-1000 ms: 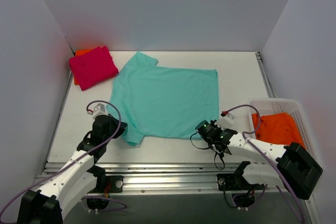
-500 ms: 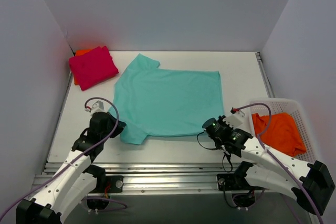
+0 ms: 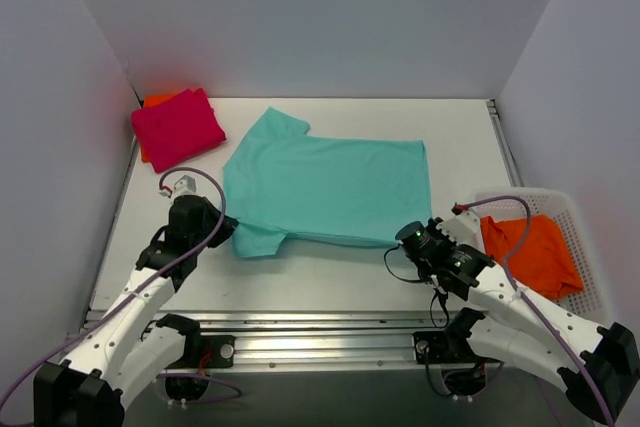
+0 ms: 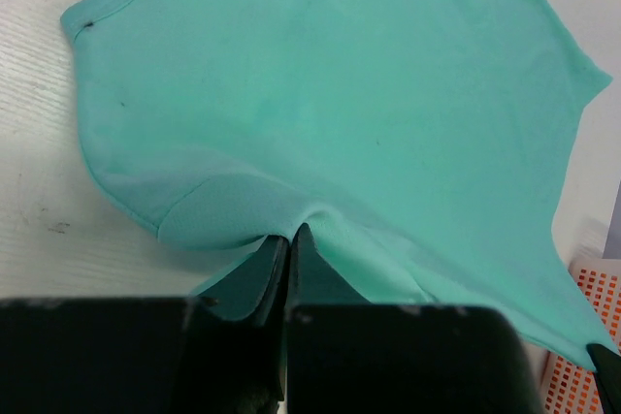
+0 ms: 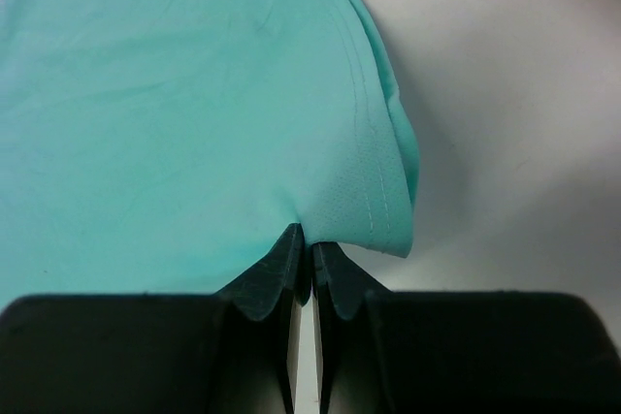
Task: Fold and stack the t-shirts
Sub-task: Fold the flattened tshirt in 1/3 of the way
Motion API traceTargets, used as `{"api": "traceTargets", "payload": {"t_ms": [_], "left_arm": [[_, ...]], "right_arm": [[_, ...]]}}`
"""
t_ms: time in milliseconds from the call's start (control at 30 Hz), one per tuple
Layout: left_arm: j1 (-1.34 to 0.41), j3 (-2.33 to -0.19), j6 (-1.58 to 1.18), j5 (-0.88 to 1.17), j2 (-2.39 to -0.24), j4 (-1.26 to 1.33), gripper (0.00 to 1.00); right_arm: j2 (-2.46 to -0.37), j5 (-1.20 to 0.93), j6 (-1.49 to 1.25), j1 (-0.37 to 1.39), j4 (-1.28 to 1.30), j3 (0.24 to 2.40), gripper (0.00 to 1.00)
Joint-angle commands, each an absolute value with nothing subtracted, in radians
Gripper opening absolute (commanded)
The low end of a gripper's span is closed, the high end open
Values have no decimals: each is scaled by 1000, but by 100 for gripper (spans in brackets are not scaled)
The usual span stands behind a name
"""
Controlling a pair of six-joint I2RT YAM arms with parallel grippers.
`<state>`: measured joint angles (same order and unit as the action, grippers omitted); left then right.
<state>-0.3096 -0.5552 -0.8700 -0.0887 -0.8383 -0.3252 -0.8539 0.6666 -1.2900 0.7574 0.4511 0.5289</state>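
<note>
Teal t-shirt (image 3: 325,192) is lying spread on the table (image 3: 460,137), stretching away ahead of both grippers, its long axis running sideways from one to the other. Left gripper (image 4: 289,244) is pinching the near edge by the sleeve, jaws together on cloth; right gripper (image 5: 303,249) is clamping the near hem corner likewise.

Overhead view from behind, wrist views close, sharing teal t-shirt (image 3: 325,192)

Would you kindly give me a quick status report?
Left gripper, right gripper shut on teal t-shirt, near edge. Shirt spread on table. Nothing in the way.
</note>
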Motion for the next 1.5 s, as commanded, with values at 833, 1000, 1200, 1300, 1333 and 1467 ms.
{"api": "traceTargets", "payload": {"t_ms": [833,1000,1200,1300,1333,1467], "left_arm": [[-92,-1392,-793,236,-2005,-91,94],[-86,-1388,-766,195,-1901,-78,94],[-77,-1218,-744,78,-1599,-92,94],[-86,-1111,-747,20,-1466,-97,94],[-98,-1080,-752,9,-1436,-92,97],[-118,-939,-781,-38,-1332,-58,82]], "right_arm": [[-1716,634,-1088,331,207,1033,100],[-1727,684,-1088,331,241,1181,100],[-1623,761,-1055,351,287,1218,100],[-1537,726,-1008,408,179,1143,100],[-1514,674,-958,448,129,1115,99],[-1462,427,-812,558,-232,996,95]]}}
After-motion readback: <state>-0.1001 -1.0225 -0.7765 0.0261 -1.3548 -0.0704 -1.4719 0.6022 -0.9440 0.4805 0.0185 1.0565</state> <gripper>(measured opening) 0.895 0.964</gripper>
